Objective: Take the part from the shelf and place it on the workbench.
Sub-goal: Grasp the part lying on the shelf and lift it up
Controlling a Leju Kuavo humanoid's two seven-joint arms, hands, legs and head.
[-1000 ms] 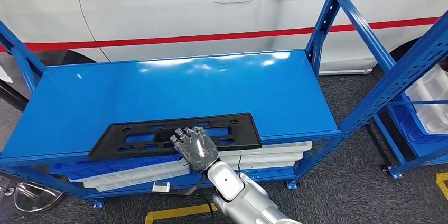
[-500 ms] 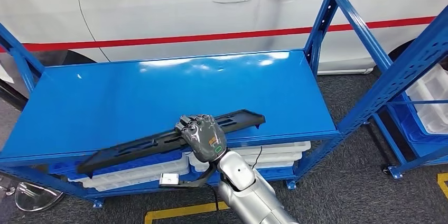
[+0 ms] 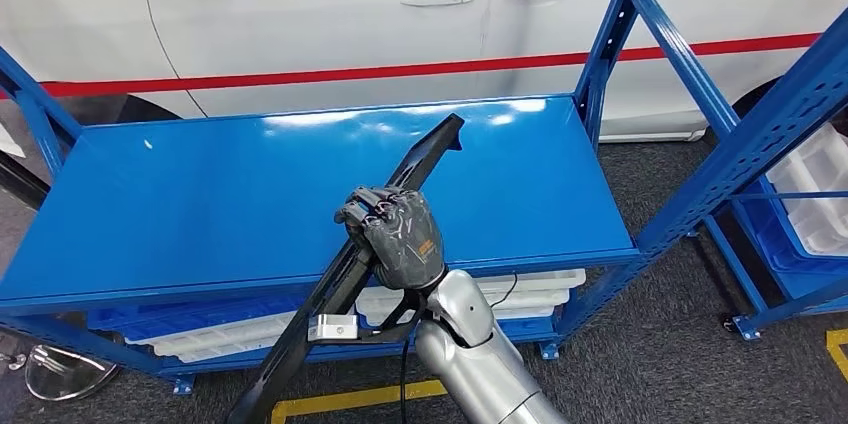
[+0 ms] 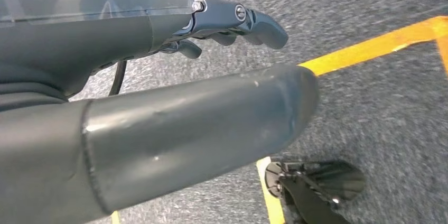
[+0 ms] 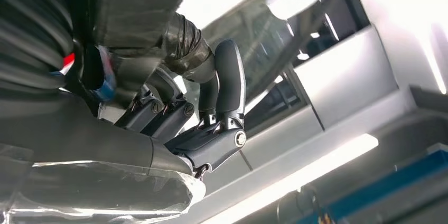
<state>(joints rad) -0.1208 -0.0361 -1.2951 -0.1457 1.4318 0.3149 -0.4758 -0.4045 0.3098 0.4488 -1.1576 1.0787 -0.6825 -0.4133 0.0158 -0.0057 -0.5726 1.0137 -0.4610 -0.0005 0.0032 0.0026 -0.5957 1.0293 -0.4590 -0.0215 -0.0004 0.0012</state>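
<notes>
Glossy blue metal shelf [image 3: 200, 194], matt black plastic part [image 3: 420, 159]

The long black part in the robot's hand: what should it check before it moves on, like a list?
1. Right hand holds the black part: ok, fingers wrap round its middle.
2. Part lifted off the blue shelf: ok, it tilts steeply, upper end over the shelf top, lower end hanging past the front edge.
3. Grip balanced: cannot tell; a long stretch sticks out each side of the hand.
4. Lower end free of the white trays below: cannot tell.
5. Left hand free: ok, it hangs over the grey floor holding nothing.
6. Workbench in sight: not ok.
</notes>
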